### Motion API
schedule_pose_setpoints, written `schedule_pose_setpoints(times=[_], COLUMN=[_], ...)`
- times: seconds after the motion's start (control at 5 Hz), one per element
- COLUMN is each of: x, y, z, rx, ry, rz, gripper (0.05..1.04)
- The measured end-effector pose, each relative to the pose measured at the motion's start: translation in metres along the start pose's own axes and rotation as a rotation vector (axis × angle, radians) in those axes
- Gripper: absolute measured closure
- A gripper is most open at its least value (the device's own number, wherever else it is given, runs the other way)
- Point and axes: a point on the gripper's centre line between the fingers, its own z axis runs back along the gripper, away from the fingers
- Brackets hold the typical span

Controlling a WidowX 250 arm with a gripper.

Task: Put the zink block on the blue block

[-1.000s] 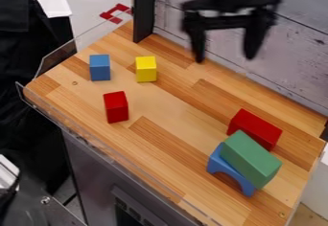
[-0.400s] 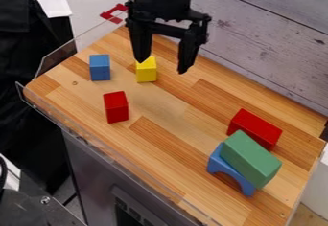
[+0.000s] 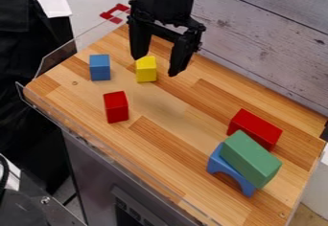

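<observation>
1 blue block [image 3: 100, 68] in view left of spread gripper [image 3: 154, 66], apart.

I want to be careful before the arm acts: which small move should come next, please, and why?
Probably lower the open pincer slightly toward the yellow block: its spread tips appear on either side of that block, and it holds nothing.
</observation>
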Motion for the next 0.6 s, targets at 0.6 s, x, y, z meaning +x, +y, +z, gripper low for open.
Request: schedule_pose_setpoints(times=[0.6], x=[0.006], y=[0.040], z=[-0.021], rx=[-0.064], ry=[-0.116], rz=[0.213], gripper=[0.085])
